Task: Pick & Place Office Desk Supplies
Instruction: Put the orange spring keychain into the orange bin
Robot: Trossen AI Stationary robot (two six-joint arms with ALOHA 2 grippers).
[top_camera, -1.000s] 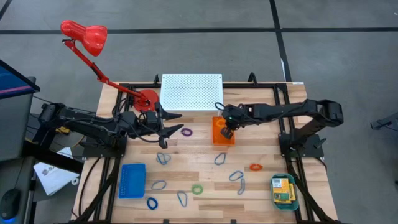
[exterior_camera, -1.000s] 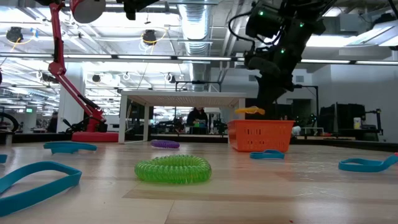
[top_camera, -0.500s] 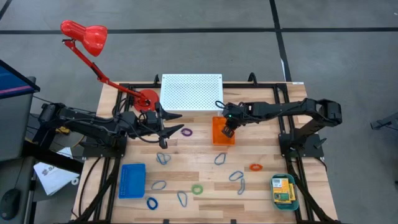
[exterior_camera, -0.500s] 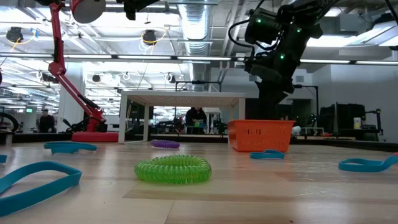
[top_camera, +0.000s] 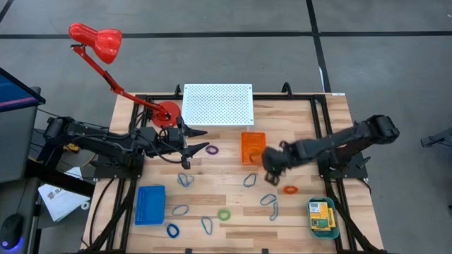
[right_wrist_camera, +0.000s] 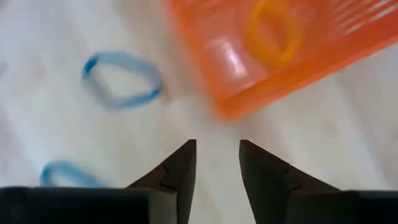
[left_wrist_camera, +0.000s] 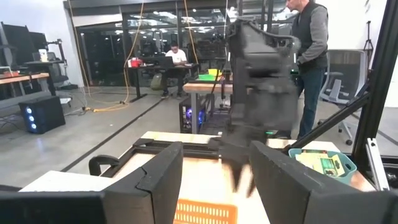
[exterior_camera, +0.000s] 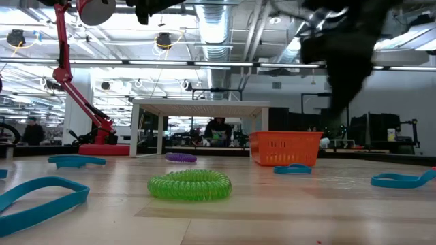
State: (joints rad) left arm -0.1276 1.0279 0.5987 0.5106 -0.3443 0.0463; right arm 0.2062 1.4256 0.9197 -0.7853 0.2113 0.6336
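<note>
While my right gripper (top_camera: pixel 271 168) hangs over bare wood with its fingers apart and nothing between them, its wrist camera looks down past the two fingertips (right_wrist_camera: pixel 180 163) at open table, with a blue-grey clip loop (right_wrist_camera: pixel 122 78) and part of a second loop (right_wrist_camera: pixel 65 172) lying flat beyond them. Just past that stands the orange tray (right_wrist_camera: pixel 273 81), and this view shows an orange ring (right_wrist_camera: pixel 272 32) lying inside it.

From above, my right gripper sits between the orange tray (top_camera: pixel 253 148) and an orange ring (top_camera: pixel 290 189) on the wood, with a loop (top_camera: pixel 251 180) near it. Farther toward the near edge lie a green ring (top_camera: pixel 224 214), a blue ring (top_camera: pixel 173 230) and more loops, well spaced, beside the blue tray (top_camera: pixel 150 204). The teal tray (top_camera: pixel 335 227) in the right near corner holds a yellow box (top_camera: pixel 320 214).

My left gripper (top_camera: pixel 192 147) waits near the lamp base (top_camera: pixel 167 112), fingers spread and empty, with a purple ring (top_camera: pixel 211 149) just beside it. Its wrist camera shows my right arm blurred ahead, and a person (left_wrist_camera: pixel 309 50) standing in the room beyond the table.

At table height, the green ring (exterior_camera: pixel 190 184) lies near, the purple ring (exterior_camera: pixel 180 157) and orange tray (exterior_camera: pixel 285 148) behind it.
</note>
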